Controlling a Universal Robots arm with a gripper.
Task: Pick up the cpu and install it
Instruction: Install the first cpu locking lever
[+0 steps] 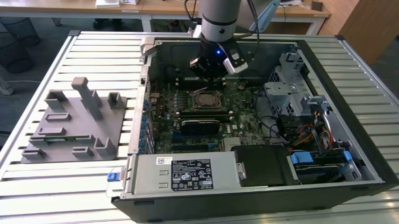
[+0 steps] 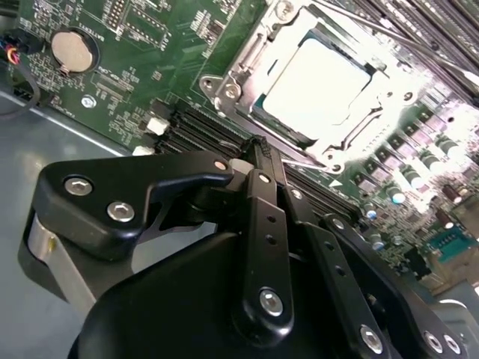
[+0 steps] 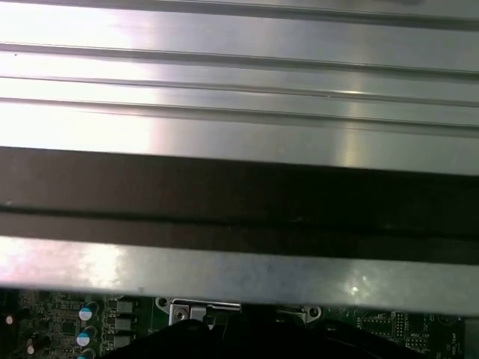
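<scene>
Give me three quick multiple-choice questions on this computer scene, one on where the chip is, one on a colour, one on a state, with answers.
1. Where is the cpu?
A. In the motherboard socket
B. On the grey holder
C. On the table slats

2. What colour is the motherboard?
A. Blue
B. Green
C. Red

3. How is the computer case?
A. Closed
B. Standing upright
C. Lying open

Answers: 1 A, the second wrist view shows it seated inside the metal frame. 2 B, the board is green in both views. 3 C, its inside faces up under the gripper.

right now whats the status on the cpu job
Gripper over the open case, just behind the socket. Cpu sits in the socket on the motherboard. Nothing lying on it.
</scene>
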